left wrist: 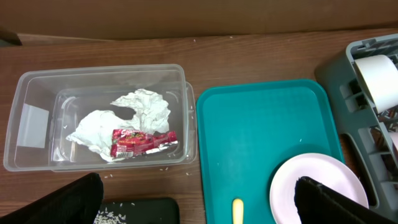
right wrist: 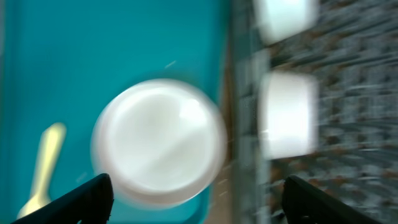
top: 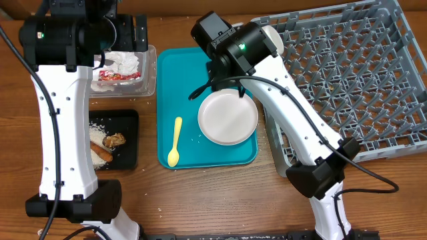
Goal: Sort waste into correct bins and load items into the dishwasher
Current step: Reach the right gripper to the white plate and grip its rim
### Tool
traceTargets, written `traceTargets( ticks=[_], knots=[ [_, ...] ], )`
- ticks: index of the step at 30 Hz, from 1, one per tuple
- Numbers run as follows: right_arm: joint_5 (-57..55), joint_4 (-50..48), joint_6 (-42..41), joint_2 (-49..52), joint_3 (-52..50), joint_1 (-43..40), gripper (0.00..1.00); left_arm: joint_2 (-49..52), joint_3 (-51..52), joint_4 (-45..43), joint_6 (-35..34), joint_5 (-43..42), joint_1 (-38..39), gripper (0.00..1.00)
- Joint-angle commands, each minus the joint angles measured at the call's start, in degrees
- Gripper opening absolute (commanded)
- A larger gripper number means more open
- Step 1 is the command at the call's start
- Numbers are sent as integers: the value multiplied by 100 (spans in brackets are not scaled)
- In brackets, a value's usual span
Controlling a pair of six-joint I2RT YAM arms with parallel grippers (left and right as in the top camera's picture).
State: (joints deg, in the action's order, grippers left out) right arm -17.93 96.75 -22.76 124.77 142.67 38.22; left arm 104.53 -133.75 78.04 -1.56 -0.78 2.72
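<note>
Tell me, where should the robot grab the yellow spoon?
The spoon lies flat on the teal tray, with bare tray on both sides of its thin handle. So probably grip the handle's middle from straight above, jaws across it.

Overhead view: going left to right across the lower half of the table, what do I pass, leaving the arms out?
black tray → pale yellow spoon → white plate → grey dish rack

Brown wood-grain table (top: 213, 193) under soft, even light.
</note>
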Motion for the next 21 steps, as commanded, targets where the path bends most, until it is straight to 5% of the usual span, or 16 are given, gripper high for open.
traceTargets(
  ticks=[1, 8, 21],
  knots=[
    [1685, -83, -170, 15, -396, -2, 87, 13, 0, -11, -15, 33, -2, 100],
    [1550, -721, -2343, 15, -2129, 35, 66, 13, 0, -11, -15, 35, -2, 100],
    [1523, -2328, -4127, 15, -4564, -9, 64, 13, 0, -11, -15, 33, -2, 100]
  ],
)
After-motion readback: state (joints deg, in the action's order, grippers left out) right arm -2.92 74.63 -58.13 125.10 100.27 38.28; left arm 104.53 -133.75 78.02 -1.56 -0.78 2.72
